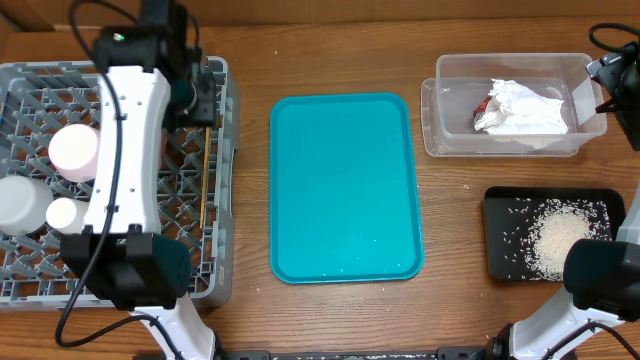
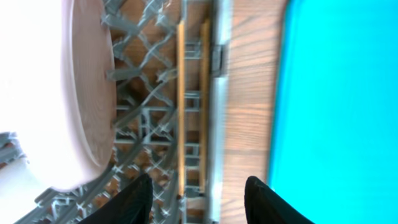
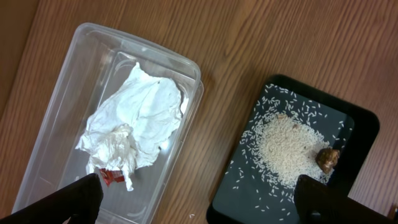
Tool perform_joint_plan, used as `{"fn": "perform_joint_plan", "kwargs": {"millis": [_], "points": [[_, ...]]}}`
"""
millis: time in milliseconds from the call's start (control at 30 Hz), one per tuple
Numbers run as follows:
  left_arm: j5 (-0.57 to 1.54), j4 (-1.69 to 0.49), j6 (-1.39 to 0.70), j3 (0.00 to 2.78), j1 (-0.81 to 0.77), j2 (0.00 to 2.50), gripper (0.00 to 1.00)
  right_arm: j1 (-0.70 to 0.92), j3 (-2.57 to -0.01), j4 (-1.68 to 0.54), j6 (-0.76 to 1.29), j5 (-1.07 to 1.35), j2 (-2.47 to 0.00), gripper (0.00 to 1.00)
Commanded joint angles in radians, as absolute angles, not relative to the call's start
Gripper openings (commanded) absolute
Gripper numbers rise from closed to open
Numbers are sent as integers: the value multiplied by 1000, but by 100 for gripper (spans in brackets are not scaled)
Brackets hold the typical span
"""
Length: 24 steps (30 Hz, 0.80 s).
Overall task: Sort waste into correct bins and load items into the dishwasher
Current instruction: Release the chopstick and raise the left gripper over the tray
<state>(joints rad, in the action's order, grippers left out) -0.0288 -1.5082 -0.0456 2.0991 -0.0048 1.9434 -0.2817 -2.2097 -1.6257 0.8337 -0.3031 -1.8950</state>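
Two wooden chopsticks (image 2: 181, 93) lie side by side on the lattice floor of the grey dish rack (image 1: 222, 200), along its right wall. My left gripper (image 2: 199, 205) hangs high above them, open, with nothing between its fingers. A pale pink plate (image 1: 75, 148), a white cup (image 1: 62, 213) and a bowl (image 1: 18, 200) sit in the rack's left part. The clear tub (image 1: 437, 135) holds a crumpled white napkin (image 3: 140, 115) and a red wrapper (image 3: 109, 177). Rice (image 3: 286, 146) and a brown scrap (image 3: 328, 158) lie in the black tray (image 3: 364, 124). My right gripper (image 3: 199, 205) is open, high above both bins.
A flat teal tray (image 1: 345, 185) lies in the middle of the wooden table, between rack and bins. A few stray rice grains sit on the wood near the black tray. The left arm stretches over the rack's middle.
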Motion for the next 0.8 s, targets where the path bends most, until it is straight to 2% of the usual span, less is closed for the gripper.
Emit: {"fn": "perform_joint_plan", "kwargs": {"millis": [0,100,133,167,200,233,333,467,600,767], "points": [[197,-1583,-60,2294,-8,1934,52,-285,-2218,-1625,830,-313,-1879,100],[364,-1626,-60,2400,-8,1934,57,-285,-2218,-1625,830,-313,-1879,100],[426,-1634,-60,2422,-8,1933,62,-285,-2218,-1625,830,-313,-1879,100],[503,-1645,-60,2442,-8,1932,73,-285,-2218,-1625,830,-313,-1879,100],[568,-1651,-60,2452,-8,1932,94,-285,-2218,-1625,830,-313,-1879,100],[659,-1655,-60,2457,-9,1932,100,-285,-2218,-1625,830,-313,-1879,100],[875,-1681,-60,2456,-22,1936,100,-285,-2218,-1625,830,-313,-1879,100],[963,-1689,-60,2454,-78,1937,100,-285,-2218,-1625,830,-313,-1879,100],[921,-1678,-60,2454,-196,1937,100,-285,-2218,-1625,830,-313,-1879,100],[743,-1663,-60,2454,-379,1940,100,-285,-2218,-1625,830,-313,-1879,100]]}}
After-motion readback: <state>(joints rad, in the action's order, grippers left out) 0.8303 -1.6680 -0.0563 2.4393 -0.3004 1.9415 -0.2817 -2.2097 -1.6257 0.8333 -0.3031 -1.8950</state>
